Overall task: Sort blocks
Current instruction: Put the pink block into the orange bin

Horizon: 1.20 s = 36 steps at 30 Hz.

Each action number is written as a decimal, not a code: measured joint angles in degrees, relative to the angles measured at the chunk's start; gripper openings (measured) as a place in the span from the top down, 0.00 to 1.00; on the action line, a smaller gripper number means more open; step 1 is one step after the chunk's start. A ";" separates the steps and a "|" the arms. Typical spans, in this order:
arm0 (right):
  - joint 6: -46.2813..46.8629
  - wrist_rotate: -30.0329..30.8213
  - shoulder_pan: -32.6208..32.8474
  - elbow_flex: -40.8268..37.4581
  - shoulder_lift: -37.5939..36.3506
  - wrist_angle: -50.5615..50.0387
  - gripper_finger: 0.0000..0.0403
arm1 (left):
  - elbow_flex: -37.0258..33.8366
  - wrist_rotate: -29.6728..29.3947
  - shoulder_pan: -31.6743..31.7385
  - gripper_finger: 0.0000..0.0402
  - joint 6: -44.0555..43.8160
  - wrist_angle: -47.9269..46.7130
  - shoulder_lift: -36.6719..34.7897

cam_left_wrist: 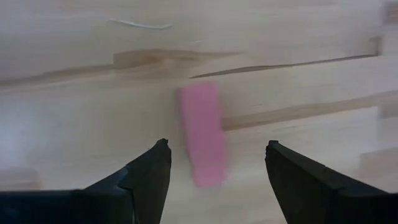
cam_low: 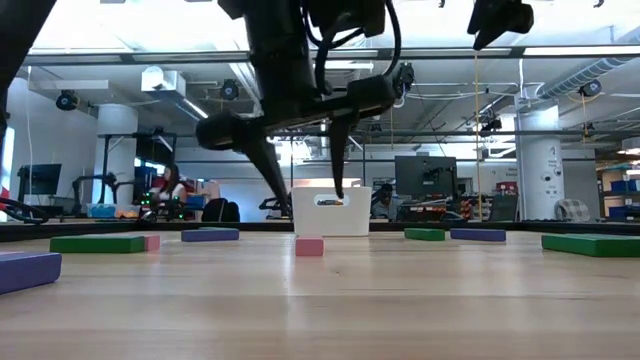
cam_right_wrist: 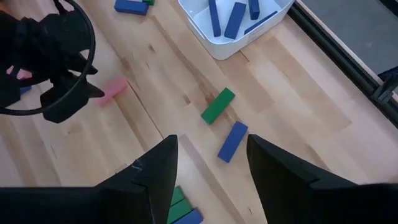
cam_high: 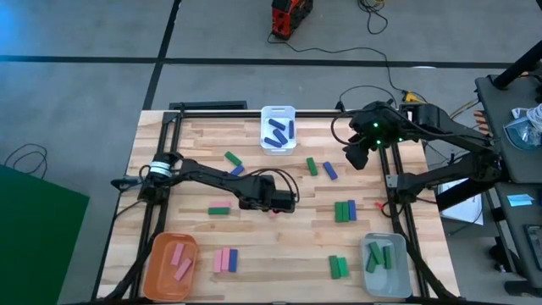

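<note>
- A pink block (cam_left_wrist: pixel 202 134) on the surface (cam_high: pixel 254 254) is straddled by the released left hand (cam_left_wrist: pixel 214 162).
- Descent and clenching are judged next.
- The right hand (cam_right_wrist: pixel 211 155) is held released, waiting.

At the table's (cam_high: pixel 254 254) centre, the left gripper (cam_high: pixel 284 203) hangs with fingers spread directly above a lone block (cam_left_wrist: pixel 202 134) lying on the boards. The right gripper (cam_high: pixel 356 157) waits raised near the far edge, right of a bin (cam_high: pixel 278 130) holding several blocks.
</note>
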 joint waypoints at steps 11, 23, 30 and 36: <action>1.72 0.02 0.00 -0.02 0.16 0.01 0.56 | -7.28 -0.66 0.17 0.41 -0.52 11.25 0.08; 2.65 0.04 0.00 -0.02 0.20 0.34 0.55 | -8.89 -1.10 0.19 0.41 1.40 16.70 3.02; 2.98 0.07 0.00 -0.02 0.20 0.46 0.58 | -8.85 -2.25 0.22 0.42 3.16 16.53 3.19; 2.99 0.09 0.00 -0.02 0.20 0.46 0.56 | -8.76 -2.23 0.26 0.42 3.18 15.79 3.28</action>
